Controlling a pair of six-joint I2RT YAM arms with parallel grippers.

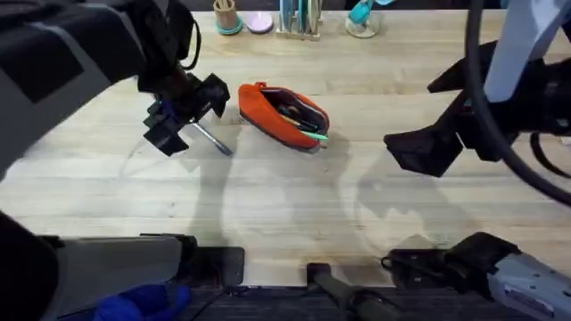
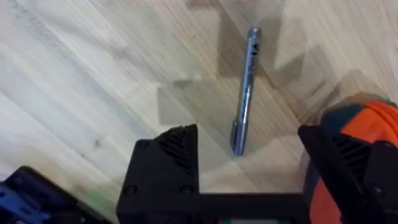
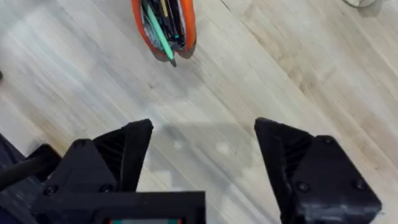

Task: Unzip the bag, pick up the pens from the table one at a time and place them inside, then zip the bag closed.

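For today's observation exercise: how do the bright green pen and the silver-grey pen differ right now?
The bright green pen lies inside the open orange fabric pouch, its tip poking out; the silver-grey pen lies flat on the pale wooden table. The open left gripper hovers over the silver-grey pen; nothing nears the green one. Both are thin stick pens.

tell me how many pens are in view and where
2. The silver-grey pen lies on the table beside the bag, under the left gripper. The green pen sits in the open bag, tip poking out. More may be hidden inside.
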